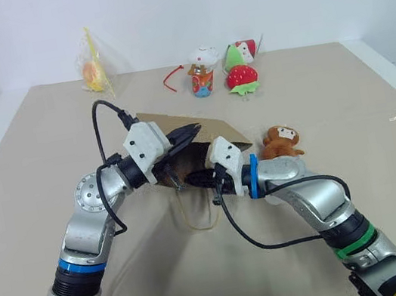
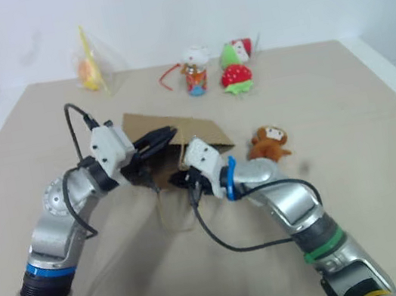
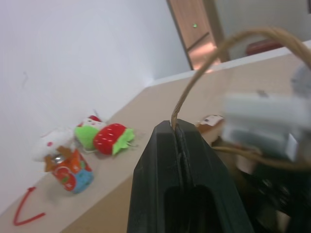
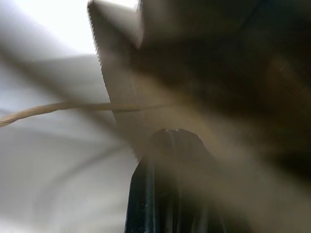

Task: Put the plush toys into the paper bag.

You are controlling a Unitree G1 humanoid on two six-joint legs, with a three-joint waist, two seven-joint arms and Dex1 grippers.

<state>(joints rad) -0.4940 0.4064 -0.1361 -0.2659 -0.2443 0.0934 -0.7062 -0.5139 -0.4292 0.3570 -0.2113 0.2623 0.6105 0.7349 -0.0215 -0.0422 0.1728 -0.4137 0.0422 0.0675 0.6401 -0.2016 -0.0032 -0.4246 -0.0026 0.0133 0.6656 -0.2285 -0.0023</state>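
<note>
Left claw (image 1: 189, 132): fingers pressed together, pinching a tan cord handle (image 3: 204, 68) of the paper bag (image 1: 207, 132). The cord rises from between the fingertips in the left wrist view. The bag lies on the surface (image 1: 44, 144), directly under and just beyond this claw, its mouth facing the robot.

Right claw (image 1: 202, 179): fingers pressed together at the bag's mouth, just right of the left claw. The right wrist view shows the bag's serrated paper edge immediately ahead of the fingertips; whether the paper is gripped or merely touched cannot be told. A second cord loop (image 1: 199, 217) trails on the surface below this claw.

Brown monkey plush (image 1: 280, 141): on the surface, just to the right of the right claw's wrist, outside the bag.

White egg plush: not identified.

Progress, as judged: the bag is being opened. No toy is seen inside. The monkey remains to be loaded
</note>
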